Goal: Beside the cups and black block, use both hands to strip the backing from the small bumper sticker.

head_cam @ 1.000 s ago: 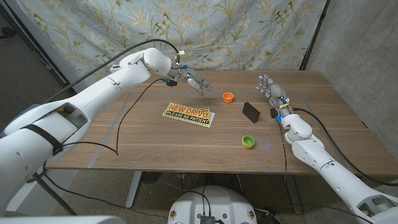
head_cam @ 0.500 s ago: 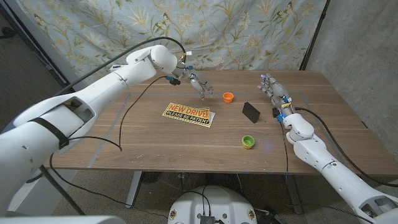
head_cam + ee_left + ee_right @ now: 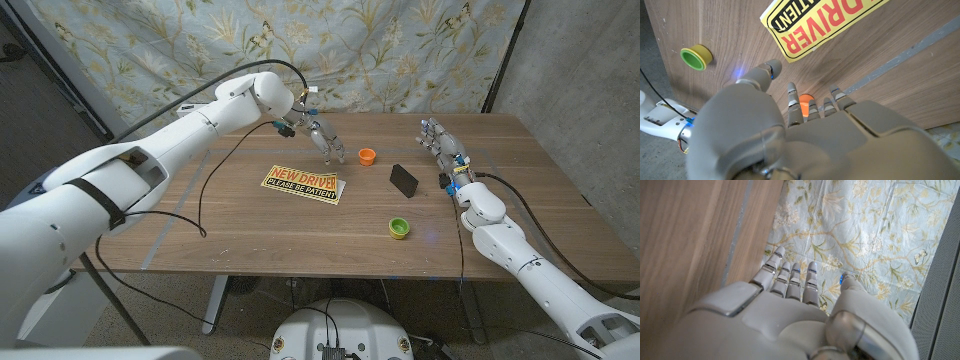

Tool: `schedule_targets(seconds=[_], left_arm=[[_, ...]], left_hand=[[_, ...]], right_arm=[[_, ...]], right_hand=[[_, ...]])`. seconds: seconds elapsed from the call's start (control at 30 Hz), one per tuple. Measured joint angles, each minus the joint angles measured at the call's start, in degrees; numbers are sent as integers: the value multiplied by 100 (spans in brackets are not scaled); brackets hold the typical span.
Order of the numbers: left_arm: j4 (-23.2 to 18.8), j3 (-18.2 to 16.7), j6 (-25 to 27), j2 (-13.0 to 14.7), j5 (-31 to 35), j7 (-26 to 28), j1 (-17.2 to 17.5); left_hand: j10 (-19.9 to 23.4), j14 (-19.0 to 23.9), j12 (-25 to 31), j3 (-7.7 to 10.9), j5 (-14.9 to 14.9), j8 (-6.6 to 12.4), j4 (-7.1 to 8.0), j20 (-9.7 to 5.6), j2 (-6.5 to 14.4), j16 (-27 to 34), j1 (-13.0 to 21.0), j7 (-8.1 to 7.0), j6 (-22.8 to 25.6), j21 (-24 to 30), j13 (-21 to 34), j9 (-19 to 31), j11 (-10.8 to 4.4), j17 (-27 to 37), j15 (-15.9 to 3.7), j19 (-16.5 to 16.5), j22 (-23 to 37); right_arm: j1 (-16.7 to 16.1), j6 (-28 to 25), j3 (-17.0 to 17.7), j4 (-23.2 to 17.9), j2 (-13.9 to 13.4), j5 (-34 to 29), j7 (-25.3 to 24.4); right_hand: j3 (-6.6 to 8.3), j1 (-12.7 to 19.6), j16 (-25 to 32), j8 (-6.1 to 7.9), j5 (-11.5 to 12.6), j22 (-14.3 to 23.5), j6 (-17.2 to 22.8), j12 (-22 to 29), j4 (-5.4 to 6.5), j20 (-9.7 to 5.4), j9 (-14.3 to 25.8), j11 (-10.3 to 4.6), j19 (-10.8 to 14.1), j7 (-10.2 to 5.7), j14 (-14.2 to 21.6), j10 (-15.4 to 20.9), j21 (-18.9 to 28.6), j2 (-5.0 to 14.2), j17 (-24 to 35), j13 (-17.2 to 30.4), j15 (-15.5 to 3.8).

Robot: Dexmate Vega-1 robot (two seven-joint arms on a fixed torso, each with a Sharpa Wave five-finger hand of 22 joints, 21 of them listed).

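Observation:
The yellow "NEW DRIVER" bumper sticker [image 3: 303, 182] lies flat on the wooden table [image 3: 250, 225], left of the cups; its red and black print also shows at the top of the left wrist view [image 3: 812, 25]. My left hand [image 3: 322, 137] hovers above the table between the sticker's far edge and the orange cup [image 3: 367, 155], fingers spread, holding nothing. The orange cup [image 3: 805, 102] peeks out between that hand's fingers [image 3: 790, 102]. My right hand [image 3: 441, 146] stands at the far right, beyond the black block [image 3: 405, 180], fingers apart and empty. A green cup [image 3: 399, 228] sits nearer the front edge.
A floral cloth [image 3: 380, 50] hangs behind the table's far edge and appears past my right hand [image 3: 790, 315] in the right wrist view. A black cable [image 3: 200, 200] from my left arm loops over the table's left half. The green cup [image 3: 696, 56] lies to the right of the sticker.
My left hand has come down slightly toward the table. The right hand, sticker, cups and block have stayed put.

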Motion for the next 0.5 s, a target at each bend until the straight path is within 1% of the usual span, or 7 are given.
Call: schedule_targets(seconds=[0.17,0.23,0.27,0.43,0.5], left_arm=[[277,74,-120,-166,55,-30,-91],[387,104,-162,-237,71,-44,-127],[387,104,-162,-237,71,-44,-127],[656,180,-276,-392,106,-92,-221],[746,205,-315,-442,121,-112,-249]], left_hand=[[0,0,0,-22,0,0,22,0,12,0,15,0,0,0,0,0,0,0,0,0,0],[0,0,0,-22,0,0,22,0,21,0,24,-30,31,0,0,0,0,0,0,0,0],[0,0,0,-22,0,0,22,0,21,0,24,-30,31,0,0,0,0,0,0,0,0],[0,0,10,-35,0,0,35,0,19,23,69,-54,54,0,0,-1,0,0,0,0,0],[-23,1,29,-56,0,38,23,0,19,23,69,-30,99,0,0,-1,23,-1,0,0,0]], right_arm=[[49,33,-2,85,30,9,49],[68,43,-3,117,41,10,62],[68,44,-3,117,41,10,63],[95,58,-4,167,59,12,70],[101,58,-4,183,65,12,71]], right_hand=[[0,0,0,0,0,0,0,0,0,0,0,0,0,0,0,0,0,0,0,0,0],[0,0,0,0,0,0,0,0,0,0,0,0,0,0,0,0,0,0,0,0,0],[1,0,0,0,0,0,0,0,-1,0,0,0,0,0,0,0,0,0,0,0,0],[19,0,0,0,0,0,-1,0,-19,0,0,0,0,0,0,0,0,0,0,0,0],[23,0,0,0,0,0,-1,0,-23,0,0,0,0,0,0,0,0,0,0,0,0]])
